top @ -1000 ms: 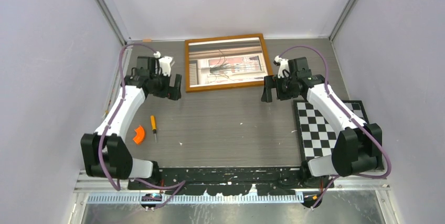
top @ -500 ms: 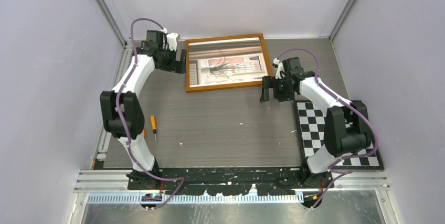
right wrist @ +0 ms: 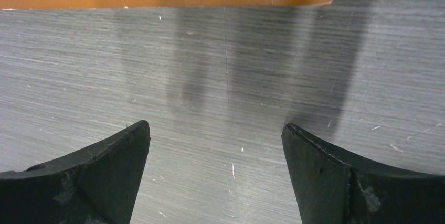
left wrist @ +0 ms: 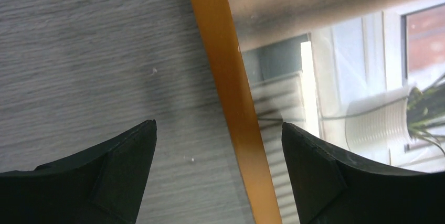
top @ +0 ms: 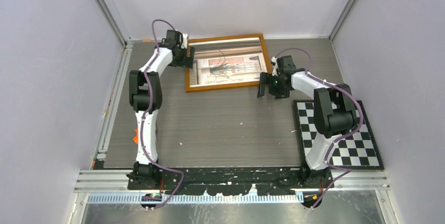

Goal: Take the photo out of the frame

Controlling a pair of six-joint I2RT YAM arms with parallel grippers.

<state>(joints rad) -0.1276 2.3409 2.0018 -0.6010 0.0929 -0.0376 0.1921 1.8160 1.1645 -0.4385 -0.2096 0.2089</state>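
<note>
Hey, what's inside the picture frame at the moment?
The frame lies face up on the table with the photo inside, showing a white vase and spiky plant. Anything behind the photo, and the frame's back, is covered.

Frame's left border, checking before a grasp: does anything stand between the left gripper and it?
Nothing visible does. The left gripper is open, and the frame shows its wooden border running between the fingers, with bare table on one side and the glossy front on the other.
</note>
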